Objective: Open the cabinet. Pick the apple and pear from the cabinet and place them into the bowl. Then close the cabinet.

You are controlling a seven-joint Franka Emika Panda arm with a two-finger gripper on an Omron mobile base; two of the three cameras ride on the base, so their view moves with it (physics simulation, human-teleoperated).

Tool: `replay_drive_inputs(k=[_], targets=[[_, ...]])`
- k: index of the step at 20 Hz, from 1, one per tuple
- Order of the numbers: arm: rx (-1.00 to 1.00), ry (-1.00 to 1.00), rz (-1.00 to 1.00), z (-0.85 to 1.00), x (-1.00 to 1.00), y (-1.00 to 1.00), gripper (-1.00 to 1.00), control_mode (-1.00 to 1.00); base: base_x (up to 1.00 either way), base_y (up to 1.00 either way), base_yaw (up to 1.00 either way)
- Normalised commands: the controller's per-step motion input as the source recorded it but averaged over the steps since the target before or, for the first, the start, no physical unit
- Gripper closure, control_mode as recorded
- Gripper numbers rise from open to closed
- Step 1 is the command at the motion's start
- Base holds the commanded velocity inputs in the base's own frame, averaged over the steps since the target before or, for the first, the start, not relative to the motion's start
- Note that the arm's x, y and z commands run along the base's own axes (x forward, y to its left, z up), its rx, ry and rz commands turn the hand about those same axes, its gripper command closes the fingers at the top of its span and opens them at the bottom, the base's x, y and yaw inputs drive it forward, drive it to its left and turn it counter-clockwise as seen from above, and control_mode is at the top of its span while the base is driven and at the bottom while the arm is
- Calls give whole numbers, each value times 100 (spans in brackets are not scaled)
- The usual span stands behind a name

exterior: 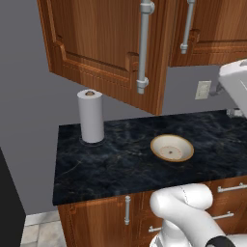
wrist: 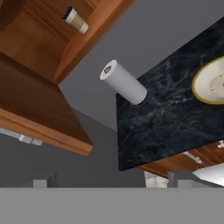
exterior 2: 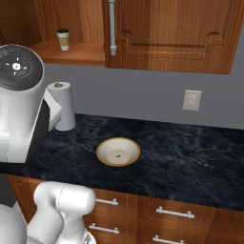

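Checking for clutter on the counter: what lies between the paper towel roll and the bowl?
Nothing: bare dark counter separates the paper towel roll from the bowl, plain in both base views.

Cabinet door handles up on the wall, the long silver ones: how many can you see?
2. One handle is on the swung-open left door of the cabinet; the other handle is on the shut right door. None seems hidden.

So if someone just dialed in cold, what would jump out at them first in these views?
Probably the cabinet: its left door hangs swung open out over the black marble counter, and in the right base view a paper coffee cup stands on the exposed shelf. Next, the bowl lies empty mid-counter, with an upright paper towel roll at the counter's back left corner.
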Motion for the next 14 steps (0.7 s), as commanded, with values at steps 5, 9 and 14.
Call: replay_drive_inputs(k=[5,9,14], targets=[[-11,-12,9,-50,31,10,-100,-100,0,0,0],[-1,-28,19,-47,59,8,-100,-100,0,0,0],[12,-7,23,-3,79,2,-100,-100,0,0,0]])
